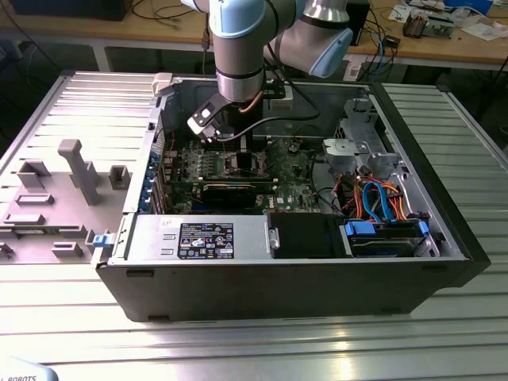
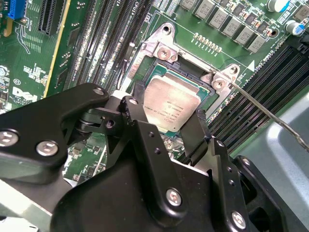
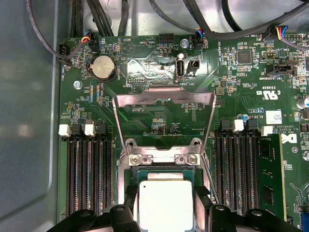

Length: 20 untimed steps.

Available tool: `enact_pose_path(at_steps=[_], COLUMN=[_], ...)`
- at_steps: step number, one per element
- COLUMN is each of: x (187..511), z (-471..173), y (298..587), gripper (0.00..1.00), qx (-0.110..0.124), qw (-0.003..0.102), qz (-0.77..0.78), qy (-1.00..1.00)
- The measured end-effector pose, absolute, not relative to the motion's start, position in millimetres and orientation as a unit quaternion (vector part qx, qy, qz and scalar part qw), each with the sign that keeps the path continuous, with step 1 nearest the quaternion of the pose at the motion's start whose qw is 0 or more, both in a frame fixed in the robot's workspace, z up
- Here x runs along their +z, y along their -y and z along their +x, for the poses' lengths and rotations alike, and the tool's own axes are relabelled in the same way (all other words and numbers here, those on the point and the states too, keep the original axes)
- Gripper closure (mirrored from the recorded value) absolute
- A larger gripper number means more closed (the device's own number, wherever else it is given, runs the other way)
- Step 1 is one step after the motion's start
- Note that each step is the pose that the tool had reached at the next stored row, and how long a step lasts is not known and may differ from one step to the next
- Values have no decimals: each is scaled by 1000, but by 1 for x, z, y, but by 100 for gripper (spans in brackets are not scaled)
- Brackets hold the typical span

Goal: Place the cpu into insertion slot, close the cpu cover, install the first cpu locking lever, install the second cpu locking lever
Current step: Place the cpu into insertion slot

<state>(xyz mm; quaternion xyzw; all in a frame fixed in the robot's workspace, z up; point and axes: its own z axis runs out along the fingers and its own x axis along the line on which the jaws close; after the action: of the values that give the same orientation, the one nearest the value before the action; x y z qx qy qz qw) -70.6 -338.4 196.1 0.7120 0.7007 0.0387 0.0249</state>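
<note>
The cpu [image 2: 171, 101] is a silver-topped square chip lying level in the insertion slot [image 2: 161, 52], whose silver rim sits on the green motherboard. My gripper [image 2: 169, 104] straddles the chip, with one black finger [image 2: 137, 118] against each side of it. In the first wrist view the cpu [image 3: 165, 200] sits between the fingertips [image 3: 130, 205], just below the slot's rim [image 3: 164, 158]. The cpu cover [image 3: 164, 99] stands swung open beyond the slot, a thin metal frame with a square window. A thin wire locking lever [image 2: 260, 108] juts out from the slot's corner. In the exterior view the gripper [image 1: 240, 155] is low over the board.
Black memory slots [image 3: 89, 174] flank the socket on both sides. A graphics card [image 1: 230, 190] lies near the socket. The open computer case [image 1: 421, 159] surrounds the board, with cables and drive bays at the exterior view's right. A grey fixture plate [image 1: 55, 198] lies outside at the left.
</note>
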Motion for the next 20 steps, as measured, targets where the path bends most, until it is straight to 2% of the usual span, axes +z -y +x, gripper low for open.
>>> enact_pose_path(at_steps=[1,3,20], x=[196,196,207], z=[-71,-71,-71], y=[338,339,339], gripper=[45,32,32], qx=[39,38,40], qw=[25,25,23], qz=[712,712,712], qy=[-701,-701,-701])
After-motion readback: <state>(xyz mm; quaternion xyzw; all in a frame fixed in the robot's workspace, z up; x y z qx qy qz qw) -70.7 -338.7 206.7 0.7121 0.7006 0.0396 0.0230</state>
